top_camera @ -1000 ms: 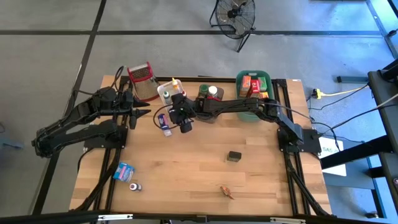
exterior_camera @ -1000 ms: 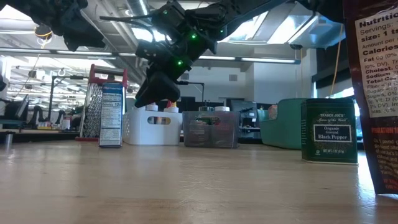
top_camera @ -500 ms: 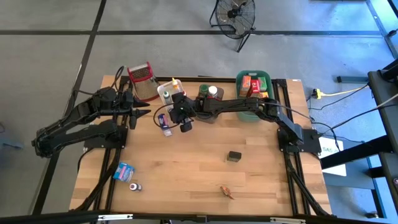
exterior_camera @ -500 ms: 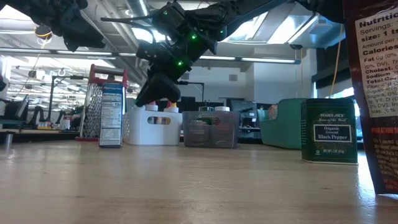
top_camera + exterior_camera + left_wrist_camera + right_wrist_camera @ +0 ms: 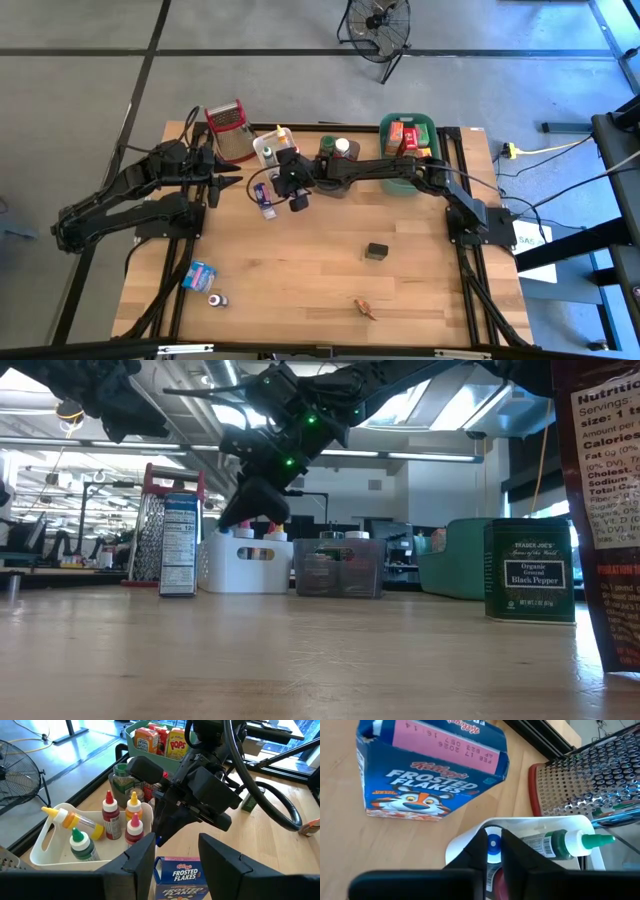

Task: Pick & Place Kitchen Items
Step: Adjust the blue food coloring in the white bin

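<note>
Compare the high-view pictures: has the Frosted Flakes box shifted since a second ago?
No. In the high view the Frosted Flakes box lies in the same spot beside the white tub.

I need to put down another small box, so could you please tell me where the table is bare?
Bare wood spans the middle between the Frosted Flakes box, black pepper tin and small blue box. The back edge is crowded: grater, white tub, green tub.

The right tool [image 5: 161, 836] hangs over a white tub [image 5: 47, 851] of bottles, beside a Frosted Flakes box [image 5: 178, 875].
</note>
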{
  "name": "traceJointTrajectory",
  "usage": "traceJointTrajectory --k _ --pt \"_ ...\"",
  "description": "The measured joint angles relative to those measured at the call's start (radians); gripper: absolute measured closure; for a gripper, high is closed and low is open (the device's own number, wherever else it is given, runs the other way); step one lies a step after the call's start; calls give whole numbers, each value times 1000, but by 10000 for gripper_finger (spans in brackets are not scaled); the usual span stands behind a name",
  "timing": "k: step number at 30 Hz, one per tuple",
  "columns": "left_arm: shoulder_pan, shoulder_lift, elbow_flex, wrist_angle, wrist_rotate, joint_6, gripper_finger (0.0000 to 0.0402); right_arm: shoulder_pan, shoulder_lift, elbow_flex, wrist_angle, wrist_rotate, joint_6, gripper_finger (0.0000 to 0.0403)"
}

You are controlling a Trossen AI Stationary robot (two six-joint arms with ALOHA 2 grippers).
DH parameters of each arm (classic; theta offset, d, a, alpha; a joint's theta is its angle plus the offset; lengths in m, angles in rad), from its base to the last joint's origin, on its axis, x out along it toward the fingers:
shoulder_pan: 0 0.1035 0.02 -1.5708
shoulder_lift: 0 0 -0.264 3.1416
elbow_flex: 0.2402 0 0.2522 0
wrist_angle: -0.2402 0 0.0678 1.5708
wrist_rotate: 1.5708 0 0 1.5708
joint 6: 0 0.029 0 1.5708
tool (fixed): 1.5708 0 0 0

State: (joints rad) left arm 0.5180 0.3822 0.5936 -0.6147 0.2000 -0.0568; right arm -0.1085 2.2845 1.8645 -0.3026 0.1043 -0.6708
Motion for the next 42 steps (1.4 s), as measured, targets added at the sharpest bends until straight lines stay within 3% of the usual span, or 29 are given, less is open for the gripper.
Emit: traceJointTrajectory --k 6,12,16,27,35,42 --pt "0 0 0 0 0 0 256 3 0 -1 47 6 0 378" --pt "0 0 0 0 0 0 256 16 0 12 69 157 47 381" --pt "0 0 0 1 0 0 256 17 0 55 24 179 122 381" --pt "0 0 0 1 0 0 256 -5 0 212 -193 3 334 385" --pt "0 0 0 1 0 0 256 -61 0 222 -232 -113 442 386" --pt "0 0 0 1 0 0 256 -68 0 222 -238 -136 451 386"
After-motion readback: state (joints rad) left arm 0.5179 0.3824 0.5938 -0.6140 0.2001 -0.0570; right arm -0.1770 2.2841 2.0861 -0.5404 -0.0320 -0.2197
